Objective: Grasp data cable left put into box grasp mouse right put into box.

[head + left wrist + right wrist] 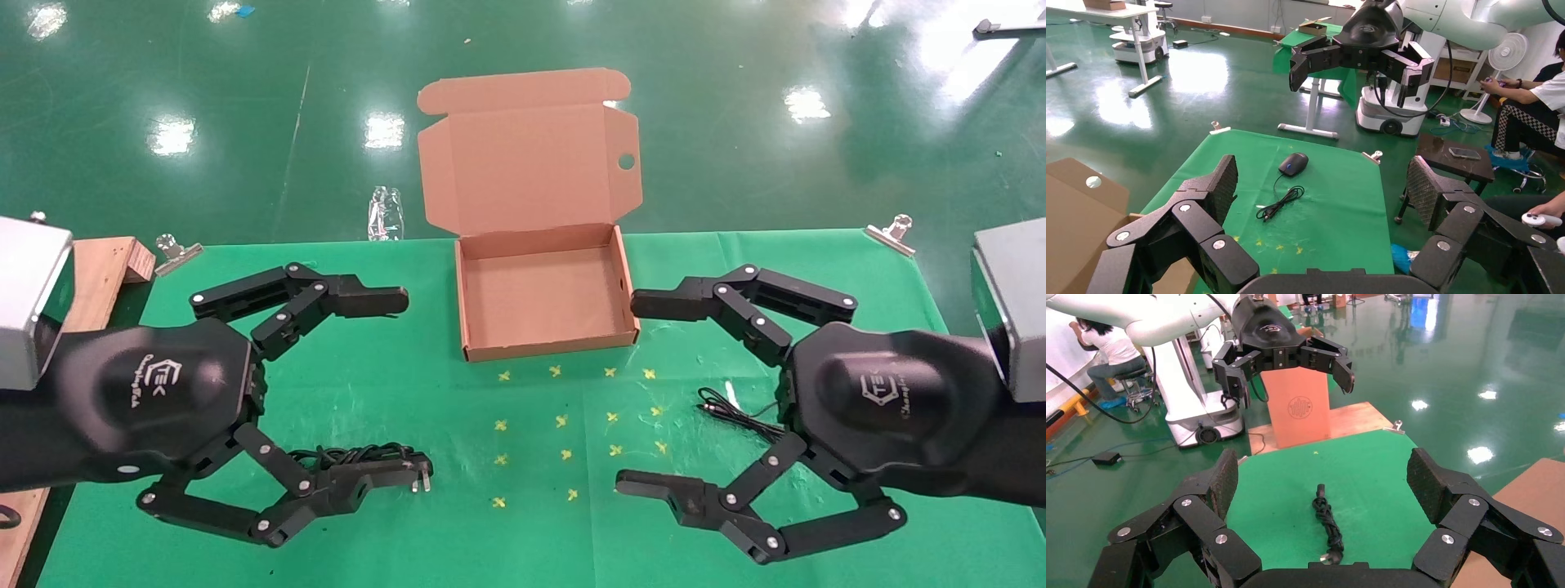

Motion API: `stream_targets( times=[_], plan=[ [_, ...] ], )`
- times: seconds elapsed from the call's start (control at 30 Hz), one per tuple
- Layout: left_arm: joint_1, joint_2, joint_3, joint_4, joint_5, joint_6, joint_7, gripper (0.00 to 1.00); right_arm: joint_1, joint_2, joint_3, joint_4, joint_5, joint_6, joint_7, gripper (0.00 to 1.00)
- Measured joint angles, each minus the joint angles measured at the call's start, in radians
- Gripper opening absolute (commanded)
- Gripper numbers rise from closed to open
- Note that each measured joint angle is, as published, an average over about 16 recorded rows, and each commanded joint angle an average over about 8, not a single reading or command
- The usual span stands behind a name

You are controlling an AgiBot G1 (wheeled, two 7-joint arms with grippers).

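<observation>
At nine o'clock over the green table cloth [392,384], the left gripper [413,388] hangs with its jaws spread wide apart and nothing between them, one finger reaching toward the box and the other low at about seven o'clock. Just under that lower finger lies the data cable [359,457], a bundled black coil whose pronged plug [422,476] points toward the middle of the table; from the right wrist view the same cable [1329,523] lies bundled on the cloth, apart from any gripper. At twelve o'clock stands the box [543,343], its tall lid upright, the round hole [626,162] showing in the lid's right flap, and its tray bare cardboard. Small yellow cross marks [564,420] dot the cloth at six o'clock below the box. At three o'clock the right gripper [625,392] hovers with jaws also wide apart and empty, its upper fingertip just beside the box's right wall. The mouse [1294,163] is hidden behind this gripper in the head view, but the left wrist view shows it resting on the cloth with its thin cord [1278,203] looped beside it; a stretch of that cord [735,415] peeks out by the right gripper's body.
</observation>
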State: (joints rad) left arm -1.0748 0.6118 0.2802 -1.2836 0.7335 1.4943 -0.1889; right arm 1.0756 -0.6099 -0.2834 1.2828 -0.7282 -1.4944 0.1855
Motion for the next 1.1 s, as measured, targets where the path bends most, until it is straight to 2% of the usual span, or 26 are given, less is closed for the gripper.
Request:
stream_targets(
  times=[0.83,0.97,1.1],
  plan=[
    [0.0,-0.001,0.0,-0.002,0.003,0.0,0.003,1.0,0.0,0.0,0.0,0.0,0.0,0.0,0.0,1.0],
    [-0.002,-0.003,0.009,-0.011,0.035,-0.006,0.013,1.0,-0.004,0.005,-0.003,-0.003,-0.009,0.002,0.0,1.0],
    [-0.016,-0.003,0.035,-0.027,0.12,-0.015,0.027,1.0,-0.016,0.023,-0.011,-0.003,-0.039,0.01,0.003,1.0]
  ],
)
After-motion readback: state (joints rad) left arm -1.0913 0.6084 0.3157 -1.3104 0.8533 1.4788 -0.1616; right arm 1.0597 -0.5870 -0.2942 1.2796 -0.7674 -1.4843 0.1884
